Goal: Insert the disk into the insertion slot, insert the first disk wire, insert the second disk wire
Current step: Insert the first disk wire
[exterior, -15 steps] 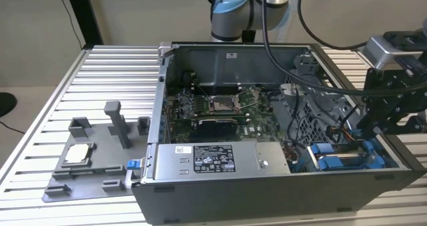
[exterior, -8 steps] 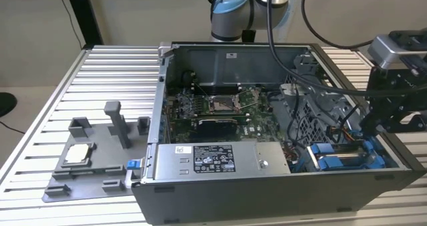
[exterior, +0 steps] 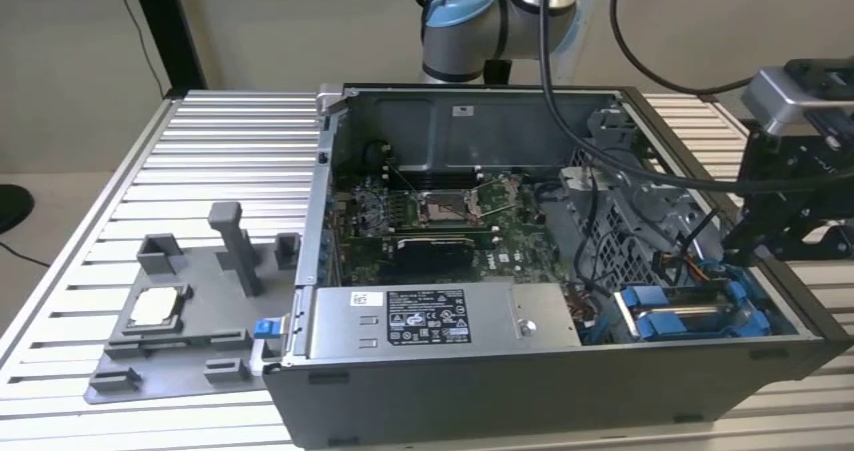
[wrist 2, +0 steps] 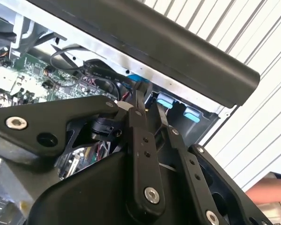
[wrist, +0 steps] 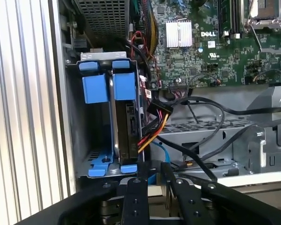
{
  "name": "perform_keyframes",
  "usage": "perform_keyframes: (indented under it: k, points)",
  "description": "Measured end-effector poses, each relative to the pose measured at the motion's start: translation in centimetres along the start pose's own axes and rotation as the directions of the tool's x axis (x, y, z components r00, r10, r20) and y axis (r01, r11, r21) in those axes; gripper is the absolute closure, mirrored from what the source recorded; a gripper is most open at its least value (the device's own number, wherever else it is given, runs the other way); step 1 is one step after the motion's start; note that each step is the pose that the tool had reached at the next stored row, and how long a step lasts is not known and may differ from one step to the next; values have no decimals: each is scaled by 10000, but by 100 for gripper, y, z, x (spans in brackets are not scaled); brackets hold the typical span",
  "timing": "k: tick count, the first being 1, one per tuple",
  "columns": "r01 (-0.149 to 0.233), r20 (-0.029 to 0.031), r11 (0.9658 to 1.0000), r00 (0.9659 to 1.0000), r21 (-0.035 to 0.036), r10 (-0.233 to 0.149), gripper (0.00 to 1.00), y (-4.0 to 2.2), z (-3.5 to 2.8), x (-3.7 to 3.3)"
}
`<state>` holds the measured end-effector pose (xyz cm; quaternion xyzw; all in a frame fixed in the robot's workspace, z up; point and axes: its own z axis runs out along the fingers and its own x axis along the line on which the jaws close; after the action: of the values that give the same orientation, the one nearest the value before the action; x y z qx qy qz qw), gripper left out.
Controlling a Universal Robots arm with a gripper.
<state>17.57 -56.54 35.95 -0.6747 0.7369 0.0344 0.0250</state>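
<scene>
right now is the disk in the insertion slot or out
In: the disk sits edge-on inside the insertion slot, framed by its blue carrier.

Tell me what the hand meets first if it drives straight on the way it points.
Likely the thin blue wire just before the hand, then the red-and-yellow wire bundle at the disk; depth is unclear.
</scene>
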Motion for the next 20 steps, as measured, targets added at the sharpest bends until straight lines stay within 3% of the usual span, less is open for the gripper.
perform_keyframes:
  k: [7,15,20]
  points:
    - [-313,30,9995,9995,13,313,0,-18,31,-18]
    - [-599,174,9982,9981,11,598,0,-31,65,-34]
    - [-740,212,9973,9970,11,740,0,-64,100,-44]
